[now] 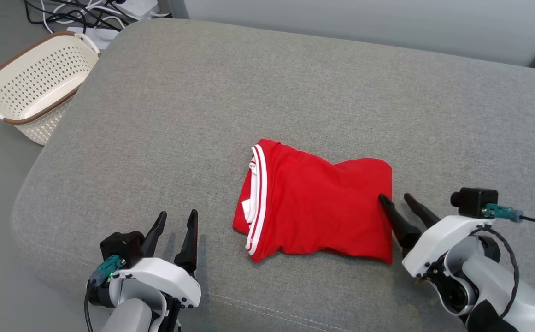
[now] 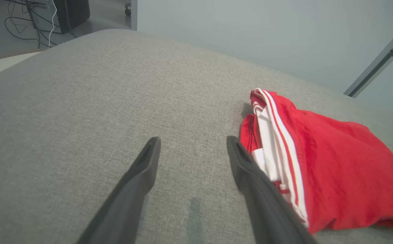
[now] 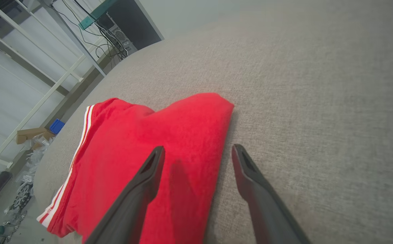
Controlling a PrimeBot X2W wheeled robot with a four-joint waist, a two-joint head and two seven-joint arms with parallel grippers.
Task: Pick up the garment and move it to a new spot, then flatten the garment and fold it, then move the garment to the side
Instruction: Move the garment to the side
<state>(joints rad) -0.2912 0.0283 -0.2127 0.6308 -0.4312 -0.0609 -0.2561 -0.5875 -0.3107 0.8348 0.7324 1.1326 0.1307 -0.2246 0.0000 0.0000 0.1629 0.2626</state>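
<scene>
My left gripper [image 1: 178, 213] and right gripper [image 1: 393, 197] gape empty, flanking the folded red garment [image 1: 318, 203]. My right wrist view puts one finger [image 3: 142, 189] over its edge. My head view adds a perforated basket [image 1: 37, 83] beside the grey cushion [image 1: 179, 92].

Left end effector [image 1: 178, 213]: fingers spread, pointing forward. Right end effector [image 1: 393, 196]: fingers spread, angled toward left.

You're looking at a red garment [image 1: 322, 203] with white stripes along one edge, a grey woven cushion [image 1: 202, 115], and a cream perforated basket [image 1: 32, 87] rimmed brown.
</scene>
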